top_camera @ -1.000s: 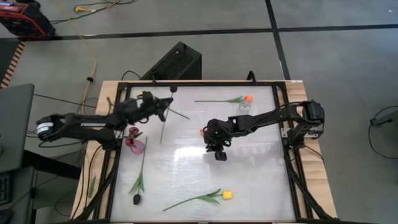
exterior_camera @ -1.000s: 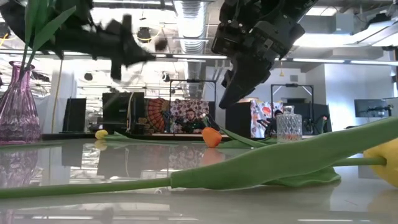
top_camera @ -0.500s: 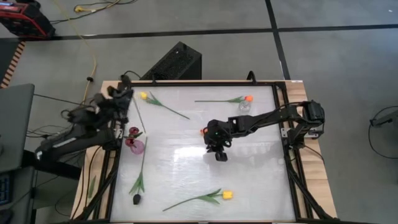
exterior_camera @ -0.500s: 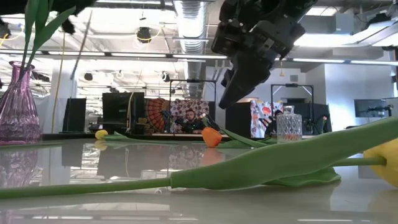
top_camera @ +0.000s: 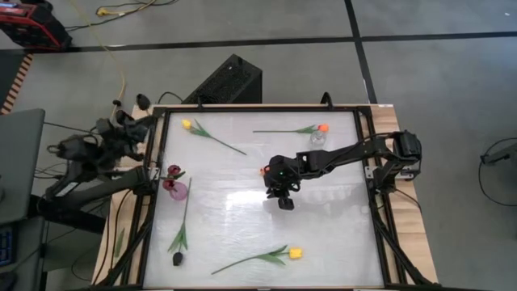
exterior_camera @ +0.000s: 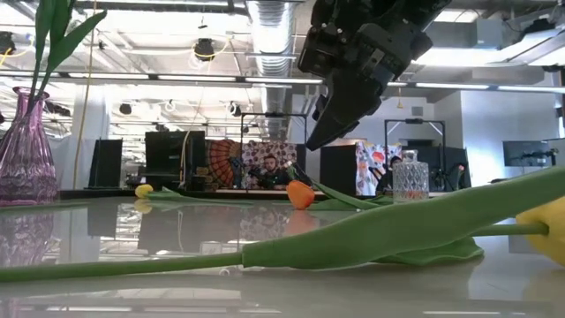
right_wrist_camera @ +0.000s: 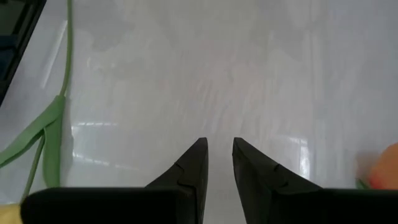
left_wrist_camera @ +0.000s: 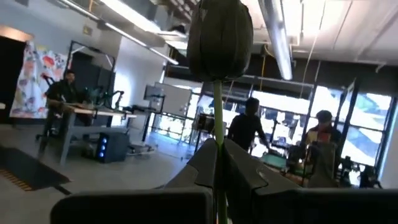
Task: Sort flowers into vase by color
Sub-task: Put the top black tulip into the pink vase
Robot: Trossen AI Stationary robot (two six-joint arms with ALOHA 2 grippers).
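Note:
My left gripper (top_camera: 133,115) is past the table's far left corner, tipped upward and shut on a dark maroon tulip (left_wrist_camera: 219,37); its head (top_camera: 143,100) stands above the fingers. My right gripper (top_camera: 284,199) hangs over the table's middle, slightly open with nothing in it (right_wrist_camera: 219,149). A purple vase (top_camera: 174,189) at the left holds a dark red flower (top_camera: 173,170). A clear vase (top_camera: 317,139) stands at the far side. Lying flat are a yellow tulip (top_camera: 187,124), an orange tulip (top_camera: 322,128), another yellow one (top_camera: 295,253) and a maroon one (top_camera: 178,259). My left gripper pinches the tulip's thin green stem (left_wrist_camera: 217,134) between its two fingers, a little below the head. The stem runs along the fingers and out past their tips. The flower is lifted clear of the table with its head uppermost.
An orange flower head (top_camera: 263,170) lies just left of my right gripper. A black box (top_camera: 230,81) sits on the floor beyond the far edge. The table's black frame rail (top_camera: 153,162) runs along the left side beside the purple vase. People sit in the room behind.
My left gripper has pulled back from over the far left of the table toward and past its left edge, rising and tipping upward, with the dark tulip still in its fingers. The yellow tulip it had covered now shows.

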